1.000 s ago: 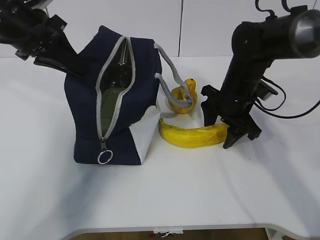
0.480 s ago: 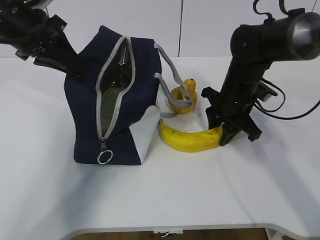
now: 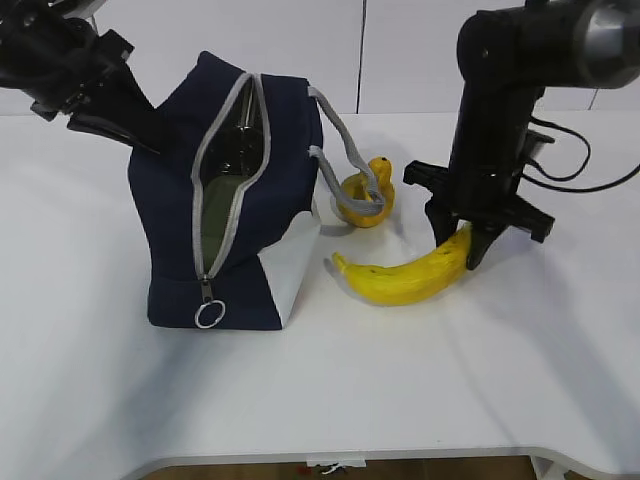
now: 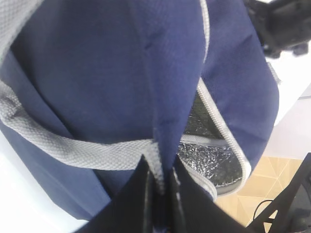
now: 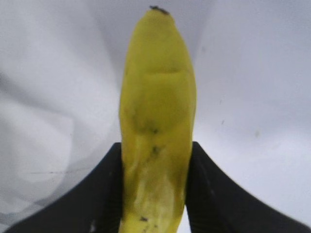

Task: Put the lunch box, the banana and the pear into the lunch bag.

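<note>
On white table point(image 3: 100, 400), navy lunch bag point(image 3: 170, 220), banana point(image 3: 405, 280), white wall point(image 3: 420, 50)

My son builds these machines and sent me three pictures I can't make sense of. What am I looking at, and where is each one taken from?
It is a robot with two black arms at a white table. The wide picture is from a camera in front of the table. The other two come from small cameras on each arm's wrist.

The left gripper pinches the rim and a grey handle of a navy lunch bag, which stands unzipped on the table.

The right gripper grips one end of a banana; its fingers show on both sides of the fruit in the right wrist picture. The raised end is off the table.

A pear lies behind the banana, beside the bag.
</note>
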Motion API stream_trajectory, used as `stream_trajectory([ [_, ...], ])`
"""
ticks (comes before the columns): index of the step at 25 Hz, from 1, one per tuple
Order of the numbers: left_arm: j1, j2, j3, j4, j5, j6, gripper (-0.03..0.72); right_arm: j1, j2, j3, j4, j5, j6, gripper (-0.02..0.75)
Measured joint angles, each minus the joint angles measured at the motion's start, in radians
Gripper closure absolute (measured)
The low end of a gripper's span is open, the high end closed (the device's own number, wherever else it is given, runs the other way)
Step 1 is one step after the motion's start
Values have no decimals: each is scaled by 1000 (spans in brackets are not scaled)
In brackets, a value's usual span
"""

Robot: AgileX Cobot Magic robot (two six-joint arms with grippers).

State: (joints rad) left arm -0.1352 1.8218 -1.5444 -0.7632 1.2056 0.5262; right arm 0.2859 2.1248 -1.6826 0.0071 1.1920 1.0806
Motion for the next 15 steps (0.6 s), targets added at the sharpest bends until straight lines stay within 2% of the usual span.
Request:
stream_trajectory([
  [4,0,0,0,0,0,0,680,-2,-2,-13,-48,14,-149,452],
  [12,0,0,0,3,0,0,680,-2,-51,-17,-67,20,-333,453],
  [15,0,0,-2,15,2,0,680,-2,-82,-17,-76,21,-476,454],
])
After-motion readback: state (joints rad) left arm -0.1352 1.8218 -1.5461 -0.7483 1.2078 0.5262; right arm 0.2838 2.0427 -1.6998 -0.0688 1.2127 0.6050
